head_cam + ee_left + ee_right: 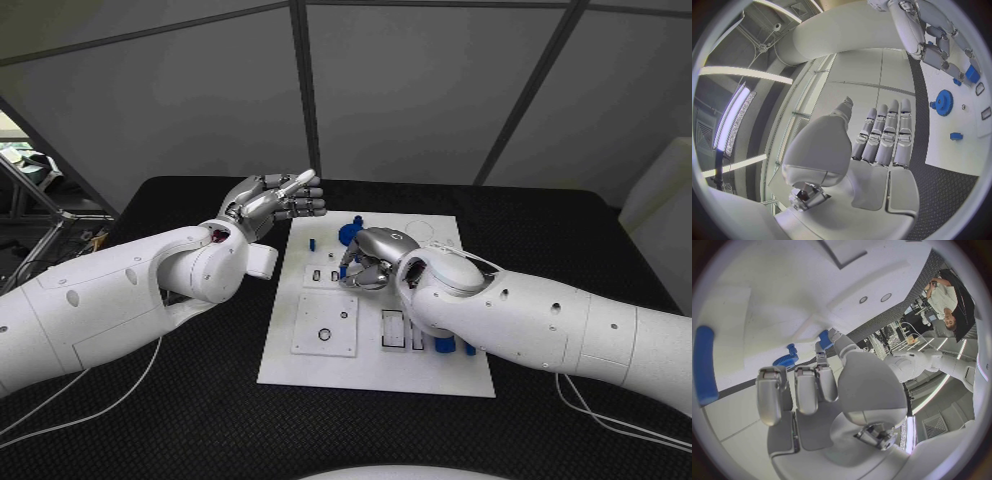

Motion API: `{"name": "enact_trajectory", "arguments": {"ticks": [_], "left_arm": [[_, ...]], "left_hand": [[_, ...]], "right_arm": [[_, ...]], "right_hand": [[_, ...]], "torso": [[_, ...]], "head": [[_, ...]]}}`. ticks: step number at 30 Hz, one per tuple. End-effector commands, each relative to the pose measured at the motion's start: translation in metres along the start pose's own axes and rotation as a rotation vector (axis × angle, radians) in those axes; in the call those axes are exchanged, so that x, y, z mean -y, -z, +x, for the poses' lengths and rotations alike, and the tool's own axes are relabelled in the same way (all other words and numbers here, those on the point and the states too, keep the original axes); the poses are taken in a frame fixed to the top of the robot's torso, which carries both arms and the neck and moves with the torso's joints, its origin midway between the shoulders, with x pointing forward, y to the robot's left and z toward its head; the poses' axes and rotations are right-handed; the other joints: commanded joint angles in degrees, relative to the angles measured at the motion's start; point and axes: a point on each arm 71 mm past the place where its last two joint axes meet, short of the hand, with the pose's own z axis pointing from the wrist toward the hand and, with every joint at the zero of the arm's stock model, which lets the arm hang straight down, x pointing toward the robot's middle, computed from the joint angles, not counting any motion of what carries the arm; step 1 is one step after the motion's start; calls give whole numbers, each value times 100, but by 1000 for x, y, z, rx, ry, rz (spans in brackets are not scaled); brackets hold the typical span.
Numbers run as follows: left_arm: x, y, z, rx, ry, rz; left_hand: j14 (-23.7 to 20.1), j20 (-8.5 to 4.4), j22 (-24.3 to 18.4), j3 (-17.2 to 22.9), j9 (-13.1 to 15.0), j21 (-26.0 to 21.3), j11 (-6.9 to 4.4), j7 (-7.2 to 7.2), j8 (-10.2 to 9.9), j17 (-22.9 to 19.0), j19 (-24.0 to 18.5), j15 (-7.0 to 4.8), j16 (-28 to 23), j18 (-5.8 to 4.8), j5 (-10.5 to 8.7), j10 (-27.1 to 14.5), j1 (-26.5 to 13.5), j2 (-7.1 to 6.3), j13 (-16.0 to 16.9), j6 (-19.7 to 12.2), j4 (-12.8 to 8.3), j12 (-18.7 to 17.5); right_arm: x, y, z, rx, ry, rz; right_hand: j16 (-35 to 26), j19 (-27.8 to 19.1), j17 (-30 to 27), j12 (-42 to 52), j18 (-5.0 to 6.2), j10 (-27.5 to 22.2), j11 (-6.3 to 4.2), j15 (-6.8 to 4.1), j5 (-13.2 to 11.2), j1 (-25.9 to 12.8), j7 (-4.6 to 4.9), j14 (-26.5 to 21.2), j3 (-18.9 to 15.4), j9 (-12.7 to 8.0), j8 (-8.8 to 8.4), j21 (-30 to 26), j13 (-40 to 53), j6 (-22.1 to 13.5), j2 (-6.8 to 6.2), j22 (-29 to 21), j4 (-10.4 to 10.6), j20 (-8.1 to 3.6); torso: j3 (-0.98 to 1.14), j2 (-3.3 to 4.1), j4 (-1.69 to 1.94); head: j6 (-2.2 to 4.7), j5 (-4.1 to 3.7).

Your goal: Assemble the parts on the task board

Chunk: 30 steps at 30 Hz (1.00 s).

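The white task board (372,352) lies in the middle of the black table. My right hand (372,258) hovers low over its middle with its fingers curled down. In the right wrist view its thumb and a finger pinch a small blue part (825,339); the same blue part (972,74) sits at its fingertips in the left wrist view. A blue gear (351,234) (944,102) (787,361) stands near the board's far edge, with a small blue peg (956,136) beside it. My left hand (274,205) (882,135) is raised off the board's far left corner, fingers straight, holding nothing.
A square plate with a hole (326,324) and several slots (392,330) are set into the board's near half. More blue parts (444,345) lie beside my right forearm, and a long blue part (704,365) shows on the board. Black table (173,410) surrounds the board.
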Motion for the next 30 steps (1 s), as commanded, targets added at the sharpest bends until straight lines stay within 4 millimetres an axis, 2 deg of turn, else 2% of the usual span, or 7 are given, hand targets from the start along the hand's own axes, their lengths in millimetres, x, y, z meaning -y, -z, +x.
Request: {"name": "enact_trajectory", "arguments": {"ticks": [1,14,30], "left_arm": [[1,-1,2,-14,1,5],[1,-1,1,-14,1,5],[1,-1,1,-13,0,4]], "left_hand": [[-14,-17,-14,2,2,3,1,99,-39,6,31,2,-47,-72,-30,53,23,55,5,47,-46,-23],[-14,-17,-14,2,2,3,1,99,-39,6,31,2,-47,-72,-30,53,23,55,5,47,-46,-23],[-14,-17,-14,2,2,3,1,99,-39,6,31,2,-47,-72,-30,53,23,55,5,47,-46,-23]], "right_arm": [[4,1,5,-29,29,23],[3,1,4,-18,28,21],[4,1,3,-9,26,24]], "right_hand": [[-43,597,493,-48,-83,41,-13,-26,20,-59,-77,387,-29,-21,-39,29,481,46,-26,1496,-34,-24],[-72,579,451,-99,-76,4,49,21,54,-164,-4,376,-58,-65,-75,13,439,-139,-156,1467,-67,13],[-100,559,410,-154,-68,-30,88,56,57,-297,38,367,-107,-96,-72,-5,389,-289,-265,1437,-56,49]], "torso": [[-1,-2,2],[-3,-1,1],[-1,1,1]], "head": [[-6,1],[-3,-1],[-7,3]]}}
